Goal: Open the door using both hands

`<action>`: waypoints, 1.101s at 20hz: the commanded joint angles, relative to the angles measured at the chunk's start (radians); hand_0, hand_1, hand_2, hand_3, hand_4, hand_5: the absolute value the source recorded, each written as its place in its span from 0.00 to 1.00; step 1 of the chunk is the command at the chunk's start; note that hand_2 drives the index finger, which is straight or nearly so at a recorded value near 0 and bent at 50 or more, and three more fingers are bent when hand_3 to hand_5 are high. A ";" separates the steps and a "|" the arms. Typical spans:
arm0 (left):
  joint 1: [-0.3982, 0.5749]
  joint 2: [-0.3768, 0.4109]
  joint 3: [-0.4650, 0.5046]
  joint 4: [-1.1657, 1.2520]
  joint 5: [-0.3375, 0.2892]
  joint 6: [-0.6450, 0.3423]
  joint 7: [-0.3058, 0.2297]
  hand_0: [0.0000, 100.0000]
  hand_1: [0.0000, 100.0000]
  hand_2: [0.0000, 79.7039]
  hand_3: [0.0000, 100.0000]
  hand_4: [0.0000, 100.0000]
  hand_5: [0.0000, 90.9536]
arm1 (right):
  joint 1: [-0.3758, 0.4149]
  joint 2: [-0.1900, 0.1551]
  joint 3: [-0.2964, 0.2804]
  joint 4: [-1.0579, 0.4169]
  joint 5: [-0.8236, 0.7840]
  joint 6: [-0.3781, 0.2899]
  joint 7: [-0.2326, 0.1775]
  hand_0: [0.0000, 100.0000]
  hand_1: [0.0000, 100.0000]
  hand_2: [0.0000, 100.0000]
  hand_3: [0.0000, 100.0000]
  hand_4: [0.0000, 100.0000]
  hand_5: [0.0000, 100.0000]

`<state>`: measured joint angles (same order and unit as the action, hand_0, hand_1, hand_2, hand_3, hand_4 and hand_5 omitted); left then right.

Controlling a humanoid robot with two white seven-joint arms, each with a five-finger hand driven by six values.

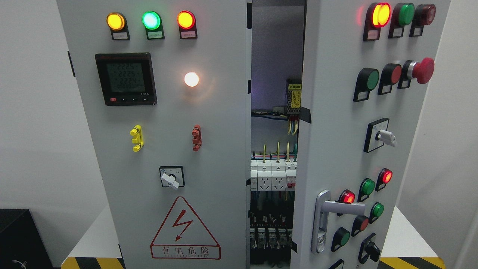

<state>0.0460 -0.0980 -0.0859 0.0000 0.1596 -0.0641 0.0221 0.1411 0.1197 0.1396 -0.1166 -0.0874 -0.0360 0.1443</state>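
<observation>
A grey electrical cabinet fills the head view. Its right door (336,142) stands swung partly outward, with a gap showing breakers and wiring (272,179) inside. That door carries a silver lever handle (328,209) at its lower left, turned out sideways, plus several lamps and buttons. The left door (168,149) stays flush, bearing a digital meter (126,78), four lit lamps and a red hazard triangle (185,231). Neither of my hands shows anywhere in the picture.
A red mushroom stop button (422,70) and a rotary switch (384,136) stick out from the open door. The cabinet stands on a white platform (93,239) with yellow-black edge tape. A black box (18,239) sits at the lower left. White walls flank both sides.
</observation>
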 commanded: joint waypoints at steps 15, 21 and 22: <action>0.000 0.000 0.000 -0.008 0.000 0.001 0.001 0.12 0.56 0.00 0.00 0.00 0.00 | 0.000 0.000 0.000 0.000 0.000 0.001 0.000 0.07 0.14 0.00 0.00 0.00 0.00; 0.000 0.001 0.002 -0.008 0.000 0.000 -0.001 0.12 0.56 0.00 0.00 0.00 0.00 | 0.000 0.000 0.000 0.000 0.000 0.001 0.000 0.07 0.14 0.00 0.00 0.00 0.00; 0.002 0.006 0.002 -0.009 -0.002 0.000 -0.001 0.12 0.56 0.00 0.00 0.00 0.00 | 0.000 0.000 0.000 0.000 0.000 0.001 0.000 0.07 0.14 0.00 0.00 0.00 0.00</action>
<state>0.0460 -0.0977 -0.0857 0.0000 0.1595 -0.0635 0.0214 0.1411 0.1197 0.1396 -0.1166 -0.0874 -0.0360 0.1443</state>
